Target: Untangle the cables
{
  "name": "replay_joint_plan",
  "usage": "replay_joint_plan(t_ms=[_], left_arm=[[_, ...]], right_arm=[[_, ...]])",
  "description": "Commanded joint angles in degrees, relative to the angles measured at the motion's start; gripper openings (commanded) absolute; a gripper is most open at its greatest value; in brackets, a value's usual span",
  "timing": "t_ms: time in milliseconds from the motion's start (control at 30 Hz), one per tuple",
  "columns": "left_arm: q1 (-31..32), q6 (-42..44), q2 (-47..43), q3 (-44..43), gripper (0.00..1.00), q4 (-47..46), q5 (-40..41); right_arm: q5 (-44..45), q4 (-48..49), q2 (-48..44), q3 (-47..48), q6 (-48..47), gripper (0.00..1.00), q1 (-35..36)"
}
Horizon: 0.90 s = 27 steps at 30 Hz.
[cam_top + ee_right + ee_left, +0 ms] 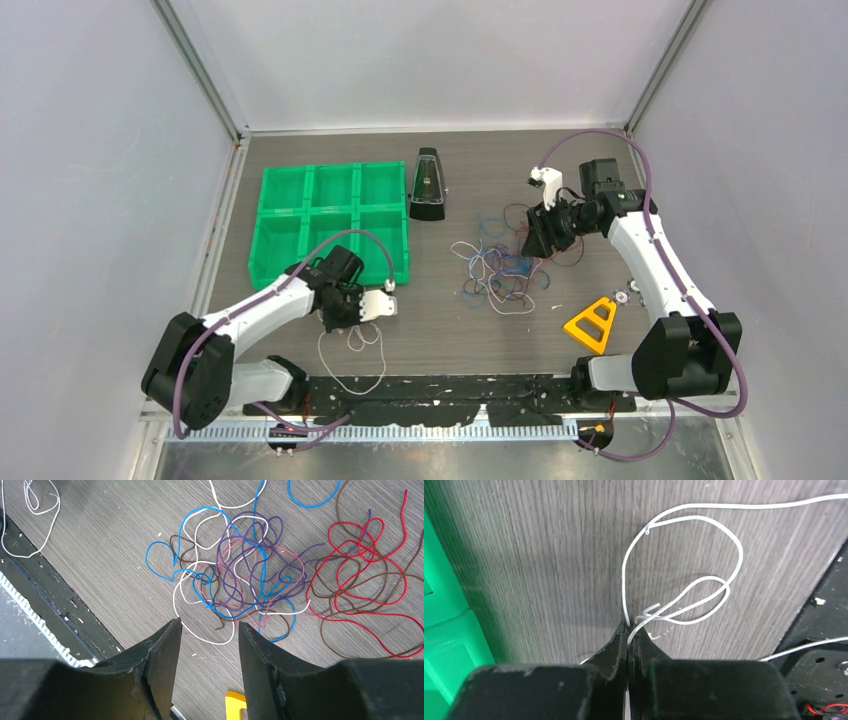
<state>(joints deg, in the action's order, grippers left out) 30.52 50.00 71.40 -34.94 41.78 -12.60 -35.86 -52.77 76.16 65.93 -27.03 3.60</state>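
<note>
Beside the green tray, my left gripper clamps the white cable — my right gripper hangs unclenched over the cable tangle, well right of it.

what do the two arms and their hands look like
The left arm and right arm match: white link shells between bulky black joints, with a purple hose looping along each. The left hand and right hand are black, each with two wedge-shaped fingers that taper to the tip and show scuffed edges.
</note>
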Motion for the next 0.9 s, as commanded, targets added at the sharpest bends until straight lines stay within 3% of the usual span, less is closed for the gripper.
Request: replay_joint_plan(t_ms=[0,133,267,533,700,867], left_arm=[[0.2,-1.0,-6.4,-4.1,0.0,5.3,-5.0],[-0.3,-4.7,-16.1,-15.0,0.0,13.6,-14.2],[-2.9,-7.6,-17.3,-29.4,0.0,18.4,-16.2],[-25.3,-13.4,-0.3,-63.4,0.0,21.0,-22.8],[-32.3,-20.0,10.8,-88.5,0.0,22.3,-23.6],[-37.9,-35.1,18.8,-107.3,0.0,15.2,-22.2]], right_arm=[[0.0,0.8,-0.1,2.0,0.3,0.51,0.2],[-0.3,1.2,0.1,2.6,0.7,0.51,0.2],[-1.3,2.7,0.6,3.2,2.3,0.5,0.2],[-2.7,4.7,1.6,4.1,4.6,0.5,0.2],[-2.6,4.6,1.4,4.3,4.6,0.5,0.2],[-3.1,4.6,0.7,4.2,4.5,0.54,0.2]])
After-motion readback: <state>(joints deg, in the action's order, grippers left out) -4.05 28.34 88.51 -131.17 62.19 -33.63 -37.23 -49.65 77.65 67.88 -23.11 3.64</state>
